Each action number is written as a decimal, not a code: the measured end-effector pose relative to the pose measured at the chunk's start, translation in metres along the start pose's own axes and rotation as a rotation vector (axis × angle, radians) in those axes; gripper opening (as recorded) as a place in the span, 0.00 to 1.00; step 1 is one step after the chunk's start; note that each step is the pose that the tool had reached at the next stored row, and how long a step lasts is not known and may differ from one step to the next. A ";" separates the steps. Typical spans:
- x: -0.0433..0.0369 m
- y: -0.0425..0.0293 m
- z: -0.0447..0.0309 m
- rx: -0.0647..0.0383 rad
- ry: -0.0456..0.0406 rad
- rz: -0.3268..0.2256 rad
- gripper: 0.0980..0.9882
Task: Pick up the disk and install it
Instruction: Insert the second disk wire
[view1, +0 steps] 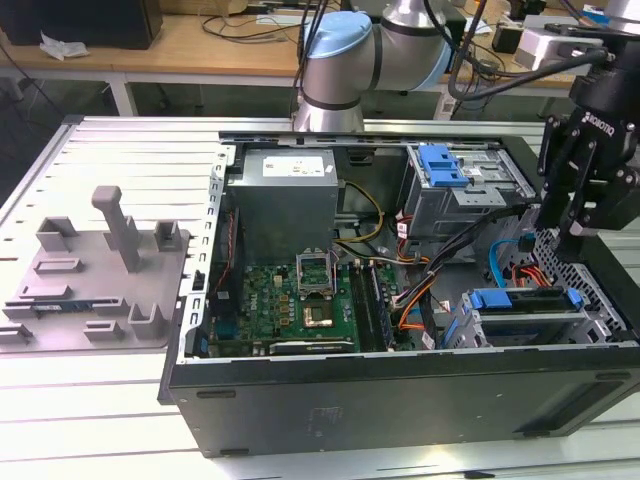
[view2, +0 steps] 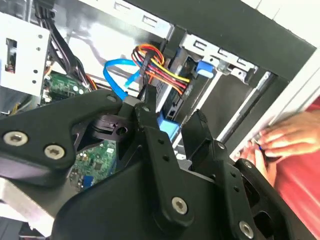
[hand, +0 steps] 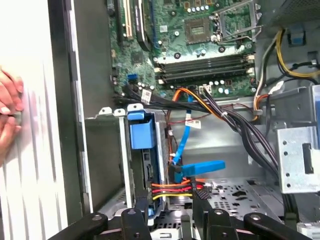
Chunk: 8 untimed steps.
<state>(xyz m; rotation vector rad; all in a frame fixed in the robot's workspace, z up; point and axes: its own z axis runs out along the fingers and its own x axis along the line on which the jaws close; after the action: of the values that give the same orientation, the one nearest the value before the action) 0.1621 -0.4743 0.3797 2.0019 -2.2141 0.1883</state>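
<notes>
Blue plastic frames the disk (view1: 525, 312), which sits seated in the drive bay at the lower corner of the open computer case (view1: 400, 400) on the exterior view's right, its carrier bracket showing along the top edge with orange, red and blue cables running to its end. In the first wrist view the disk (hand: 142, 150) stands edge-on in its metal cage, the blue tab of the bracket uppermost, with a blue data cable (hand: 186, 145) and a red, yellow and black power bundle plugged in beside it. The black claw (view1: 585, 225) hangs above the rear corner of the case, just above and beside the bay, and grips nothing; in the second wrist view its fingers (view2: 155, 145) stand apart with the blue of the bracket and the bundled wires (view2: 160, 62) visible between them. A person's hand (hand: 7, 107) rests on the pale slatted desk (view1: 100, 400) just outside the case wall. Further inside the case lie the green motherboard (view1: 290, 300), the grey power supply box (view1: 285, 195) and a second drive cage with a blue latch piece (view1: 443, 165). A grey plastic fixture (view1: 100, 270) with upright pegs sits on the desk at the exterior view's left, well apart from the claw.
</notes>
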 end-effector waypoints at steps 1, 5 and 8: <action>-0.0007 0.0013 -0.0002 -0.001 0.0033 0.000 0.43; -0.0063 0.0147 -0.0005 -0.001 0.0118 0.000 0.42; -0.0076 0.0179 -0.0005 -0.001 0.0135 0.000 0.27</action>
<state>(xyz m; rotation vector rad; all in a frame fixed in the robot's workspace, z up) 0.1451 -0.4649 0.3789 1.9943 -2.2056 0.2002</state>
